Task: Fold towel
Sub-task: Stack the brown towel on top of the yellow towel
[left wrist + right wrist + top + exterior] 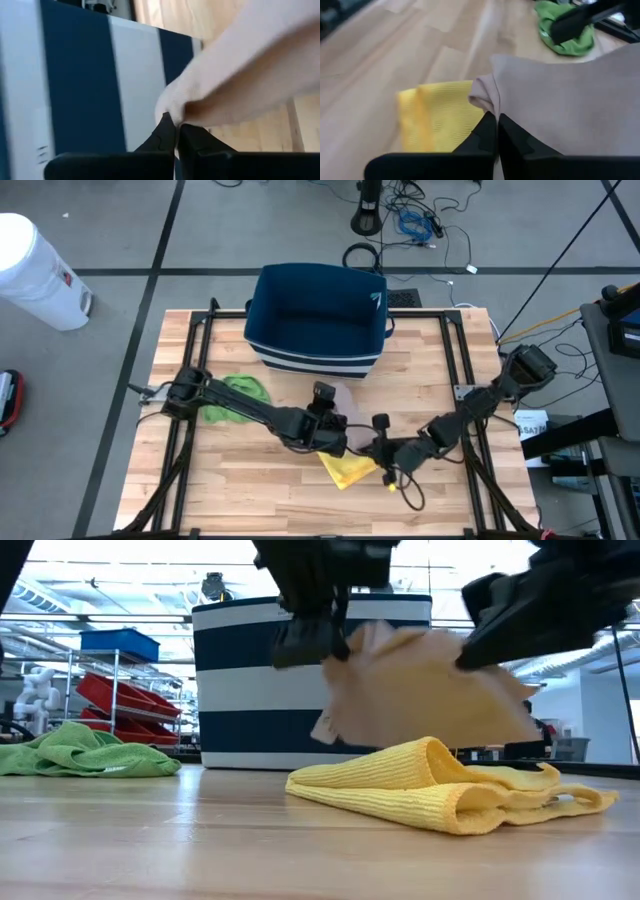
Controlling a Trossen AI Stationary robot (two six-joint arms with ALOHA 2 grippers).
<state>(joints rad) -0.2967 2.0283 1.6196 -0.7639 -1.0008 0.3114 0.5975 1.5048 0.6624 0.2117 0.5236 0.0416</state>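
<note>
The beige towel [430, 680] is suspended above the wooden table [250, 490], held between both grippers in front of the navy-and-white striped basket [318, 320].

**Left gripper** [175, 127]: jaws clenched on one corner of the beige towel. In the left wrist view the two dark fingers meet with the cloth edge pinched between them, and the basket's striped wall fills the area behind. In the high view this gripper sits near the table centre, just in front of the basket.

**Right gripper** [496, 122]: jaws clenched on another corner of the same towel. In the right wrist view the fabric bunches at the fingertips and spreads away from them as a smooth sheet. In the high view this gripper lies just beside the left one, towards the right side of the table.

**Towel condition:** in the low view the cloth hangs clear of the table surface between the two grip points, with its lower edge near the yellow cloth [440, 790] below it. Whether the two fabrics touch cannot be determined from this angle.

**Other items:**
- The yellow cloth lies loosely folded on the table, directly beneath the grippers.
- A green cloth [235, 398] lies crumpled on the left part of the table, beside the left arm and well apart from the yellow cloth.
- A white bin [35, 270] stands on the floor beyond the table's left side.
</note>
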